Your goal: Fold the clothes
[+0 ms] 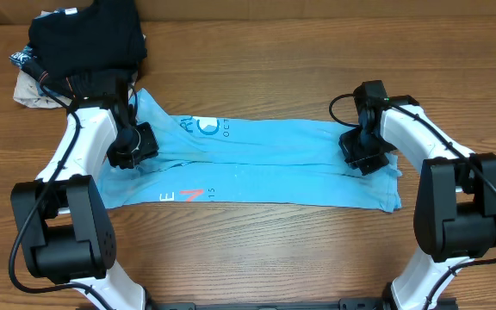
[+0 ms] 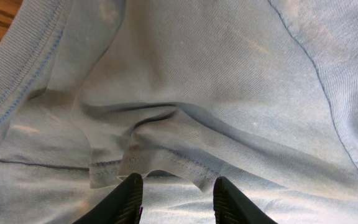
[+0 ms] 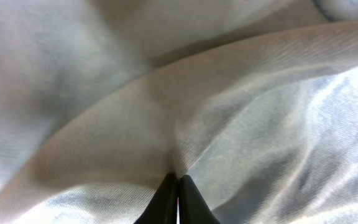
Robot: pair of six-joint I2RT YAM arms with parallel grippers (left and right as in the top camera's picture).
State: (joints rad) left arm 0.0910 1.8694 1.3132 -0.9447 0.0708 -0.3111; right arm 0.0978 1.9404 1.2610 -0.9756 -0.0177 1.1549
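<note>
The clothes, a light sky-blue T-shirt (image 1: 257, 164), lie folded into a long band across the table, with white print near the top and red lettering along the front edge. My left gripper (image 1: 132, 146) hovers above the shirt's left end. In the left wrist view its fingers (image 2: 132, 193) stand apart over the cloth (image 2: 216, 81), just below a stitched hem fold, and grip nothing. At the shirt's right end my right gripper (image 1: 367, 153) presses down. In the right wrist view it (image 3: 178, 180) is shut on a puckered ridge of the blue fabric (image 3: 135, 124).
A pile of black folded garments (image 1: 84, 39) sits at the back left, with a pale cloth (image 1: 33, 93) beside it. The wooden table (image 1: 257, 250) shows bare in front of the shirt and behind it on the right.
</note>
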